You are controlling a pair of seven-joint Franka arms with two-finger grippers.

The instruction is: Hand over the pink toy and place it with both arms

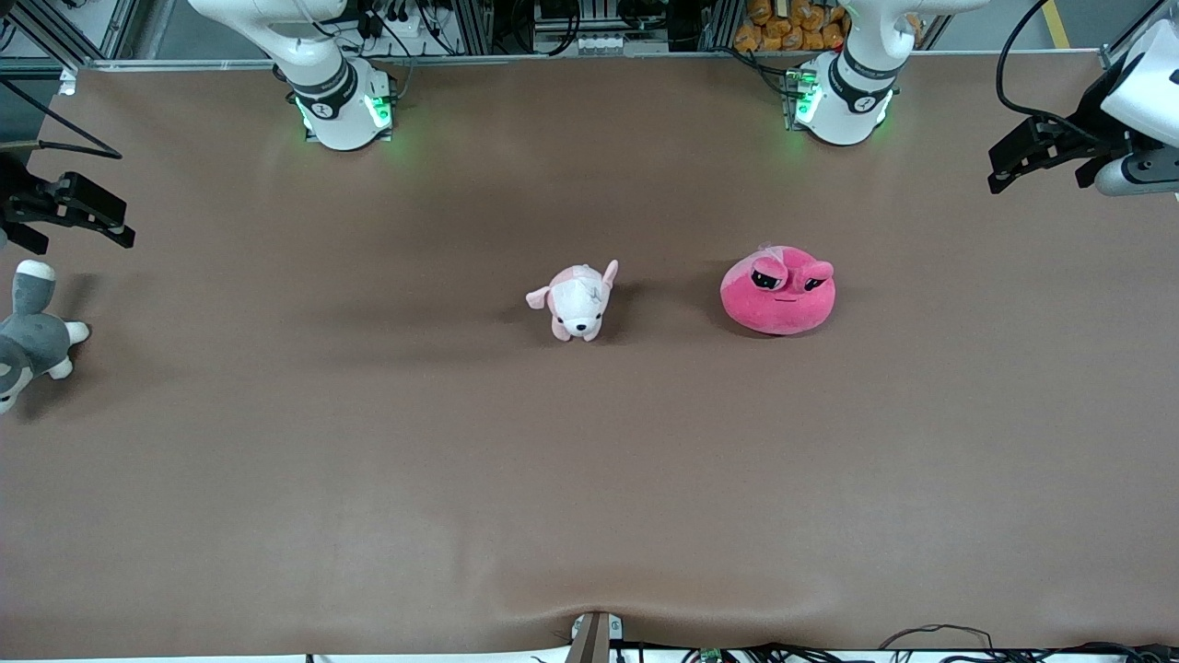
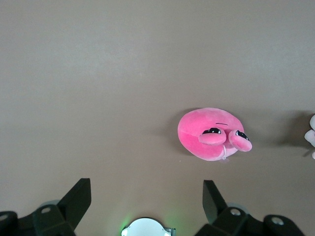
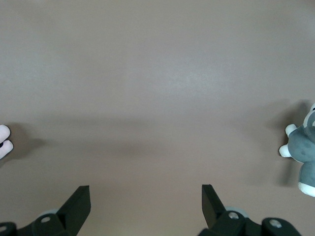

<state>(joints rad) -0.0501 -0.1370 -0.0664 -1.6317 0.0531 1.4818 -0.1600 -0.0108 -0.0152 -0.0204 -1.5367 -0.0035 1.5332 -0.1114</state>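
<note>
The pink toy (image 1: 778, 290), a round hot-pink plush with sleepy black eyes, lies on the brown table toward the left arm's end, with nothing touching it. In the left wrist view the pink toy (image 2: 209, 132) rests well clear of the fingers. My left gripper (image 1: 1004, 168) hovers open and empty over the left arm's end of the table; the left gripper (image 2: 146, 191) has bare table between its tips. My right gripper (image 1: 124, 224) hangs open and empty over the right arm's end; the right gripper (image 3: 145, 192) likewise frames only table.
A pale pink-and-white dog plush (image 1: 576, 302) stands mid-table beside the pink toy. A grey-and-white plush animal (image 1: 32, 336) lies at the right arm's end, close to the right gripper. The two arm bases (image 1: 341, 110) (image 1: 843, 101) stand along the table's edge farthest from the front camera.
</note>
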